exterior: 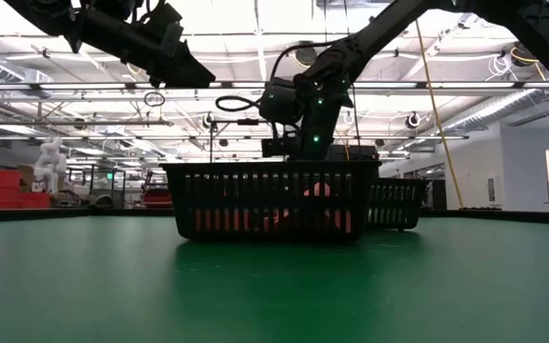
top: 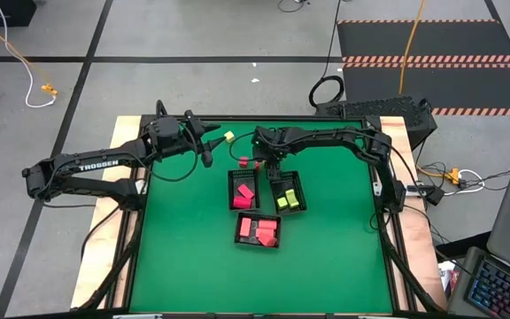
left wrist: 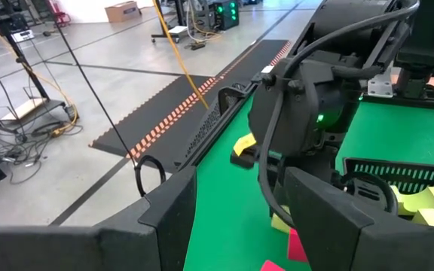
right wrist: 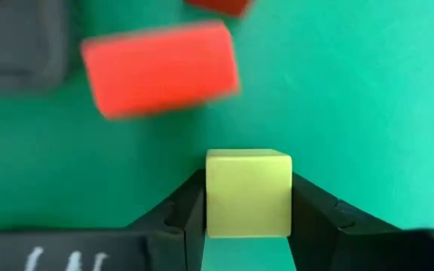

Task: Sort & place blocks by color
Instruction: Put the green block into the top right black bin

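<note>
My right gripper [right wrist: 247, 207]: closed on a yellow-green cube [right wrist: 249, 193], one dark finger pressed flat on each side face; in the high view it sits at centre frame, just above the top edge of the tray with yellow-green blocks [top: 300, 187].

Key relation: that tray lies directly below my right gripper in the high view, very near; I judge the coming move to be a short carry down-frame over its rim, then release.

Cube axis: no long axis, near-equal sides, so I judge its orientation matters little for the drop.

Red block [right wrist: 160, 68]: a short bar in the upper left of the right wrist view, lying on the green mat clear of my cube, long axis roughly across the frame. A second red piece [right wrist: 218, 6] is cut off at the top edge.

Left gripper [top: 209, 146]: upper left of centre in the high view, raised, holding nothing, fingers spread; farther from the trays than my right.

Loose yellow-green block [top: 228, 136]: upper centre of the high view, just right of my left gripper.

Red trays: one [top: 233, 184] at centre, one [top: 241, 229] below it, both holding red blocks.

Materials: blocks look matt, solid and sharp-edged; trays are black mesh with slatted walls; the mat is smooth green.
</note>
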